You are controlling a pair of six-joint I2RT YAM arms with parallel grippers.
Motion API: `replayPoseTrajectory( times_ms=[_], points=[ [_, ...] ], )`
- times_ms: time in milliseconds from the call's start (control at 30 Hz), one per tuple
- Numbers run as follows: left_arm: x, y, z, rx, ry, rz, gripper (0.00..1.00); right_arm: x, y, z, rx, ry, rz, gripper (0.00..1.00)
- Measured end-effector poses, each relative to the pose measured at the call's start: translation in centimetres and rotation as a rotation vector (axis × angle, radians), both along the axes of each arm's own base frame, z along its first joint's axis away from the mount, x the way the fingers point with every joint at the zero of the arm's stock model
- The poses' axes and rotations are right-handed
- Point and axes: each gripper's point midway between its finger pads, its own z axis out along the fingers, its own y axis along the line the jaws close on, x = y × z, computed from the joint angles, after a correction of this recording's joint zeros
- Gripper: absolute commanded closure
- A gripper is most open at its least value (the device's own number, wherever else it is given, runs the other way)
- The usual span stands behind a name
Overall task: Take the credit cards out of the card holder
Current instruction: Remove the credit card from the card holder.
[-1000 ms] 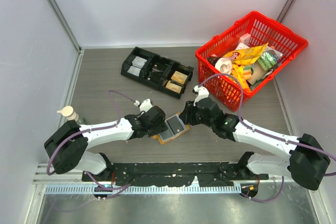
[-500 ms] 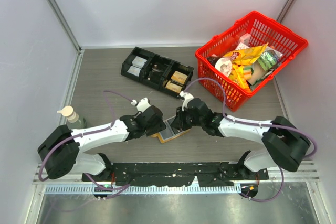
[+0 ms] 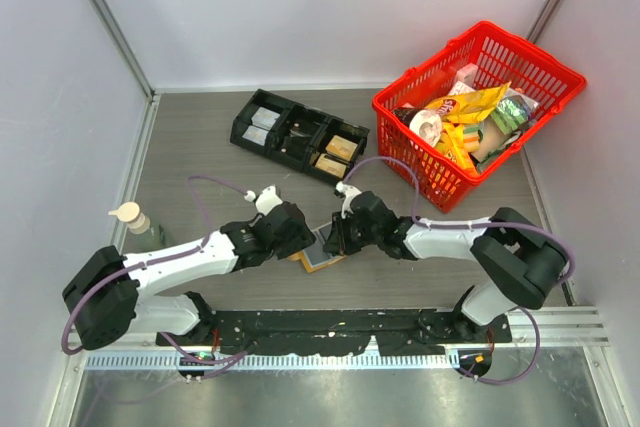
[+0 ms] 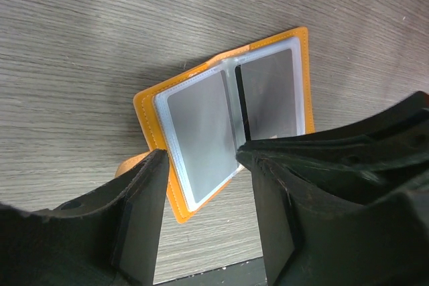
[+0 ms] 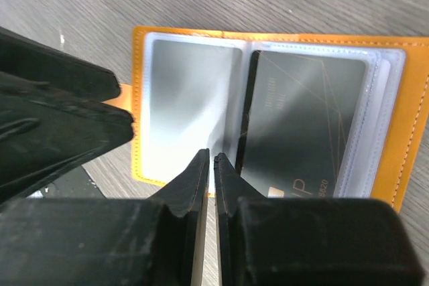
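Centrally, on the grey wood-grain table [image 3: 200, 147], the card holder [image 4: 228, 105] lay open and flat between both arms. The matte black left gripper [image 4: 201, 155] stood with jaws wide, straddling the end of the panel nearest the small side tab. An orange stitched cover framed clear, glossy plastic sleeves. A dark grey card [image 5: 301, 112] sat in the other sleeve, its faint print unreadable save a large "P". The right gripper [image 5: 210, 160] had its fingers pressed nearly together at the centre fold; whether they pinched anything could not be told.

Open table [image 3: 200, 152] lies between the card holder [image 3: 318, 259] and the black tray [image 3: 298, 137].
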Motion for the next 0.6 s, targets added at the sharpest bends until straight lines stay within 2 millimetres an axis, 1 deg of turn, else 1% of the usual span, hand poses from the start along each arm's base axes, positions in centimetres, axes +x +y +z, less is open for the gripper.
replayPoseTrajectory(
  times_ms=[100, 167, 433, 600],
  points=[
    [0.1, -0.2, 0.1, -0.017, -0.002, 0.008, 0.46, -0.2, -0.2, -1.4, -0.029, 0.029, -0.004, 0.88],
    [0.0, -0.3, 0.0, -0.027, 0.001, 0.010, 0.46, -0.1, -0.4, -1.9, -0.038, 0.043, -0.013, 0.89],
    [0.1, -0.7, -0.4, -0.057, 0.008, 0.024, 0.45, 0.9, -1.5, -2.4, 0.035, 0.109, -0.091, 0.90],
    [0.0, -0.8, -0.9, -0.072, 0.019, 0.037, 0.46, 1.0, -1.4, -2.5, 0.086, 0.154, -0.101, 0.90]
  ],
)
